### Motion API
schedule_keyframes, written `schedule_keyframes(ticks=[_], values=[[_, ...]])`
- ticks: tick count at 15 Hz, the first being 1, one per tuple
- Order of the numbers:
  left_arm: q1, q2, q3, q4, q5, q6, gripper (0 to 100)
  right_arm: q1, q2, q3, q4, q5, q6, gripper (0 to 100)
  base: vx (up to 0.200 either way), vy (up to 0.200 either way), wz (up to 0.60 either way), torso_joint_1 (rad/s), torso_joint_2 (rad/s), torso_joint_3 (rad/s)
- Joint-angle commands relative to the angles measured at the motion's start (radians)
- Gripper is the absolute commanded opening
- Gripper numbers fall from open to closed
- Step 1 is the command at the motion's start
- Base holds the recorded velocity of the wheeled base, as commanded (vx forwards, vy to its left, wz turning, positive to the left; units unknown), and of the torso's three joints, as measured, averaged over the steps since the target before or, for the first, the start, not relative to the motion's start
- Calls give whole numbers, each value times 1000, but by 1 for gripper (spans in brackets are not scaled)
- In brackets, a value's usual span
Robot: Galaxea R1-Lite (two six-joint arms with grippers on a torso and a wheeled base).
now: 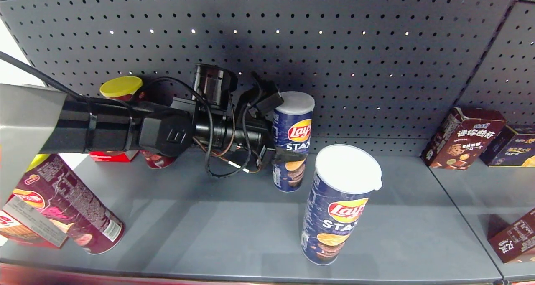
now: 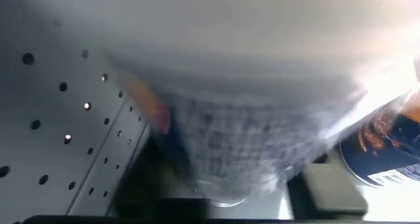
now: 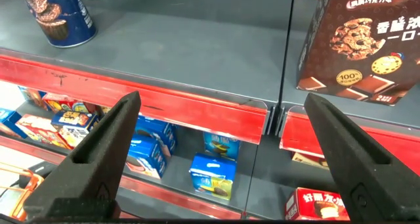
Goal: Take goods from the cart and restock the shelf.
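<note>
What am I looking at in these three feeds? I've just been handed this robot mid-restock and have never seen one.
It is a two-armed robot facing a store shelf. The wide picture comes from a camera on its head, and the other two come from cameras on its wrists. In the head view the left arm extends in from the left. The left gripper is opening at the rear blue can, which stands upright by the pegboard. The left wrist view sees that can too close to be clear. A front blue can stands nearer, a maroon can sits at the left, and brown boxes are at the right. The right gripper is open and holds nothing, facing the shelf's red edge strip.
</note>
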Motion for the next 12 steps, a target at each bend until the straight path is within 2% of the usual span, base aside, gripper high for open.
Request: schedule_keyframes(ticks=[1,7,10,12], values=[[0,-3,-1,-2,0,0,100,1,1,0,0,0,0,100,0,0,0,0,0,0],[9,-56,37,-36,3,2,100,1,1,0,0,0,0,100,0,0,0,0,0,0],[6,-133,194,-166,46,-1,100,1,1,0,0,0,0,100,0,0,0,0,0,0],[4,-175,271,-205,115,2,100,1,1,0,0,0,0,100,0,0,0,0,0,0]])
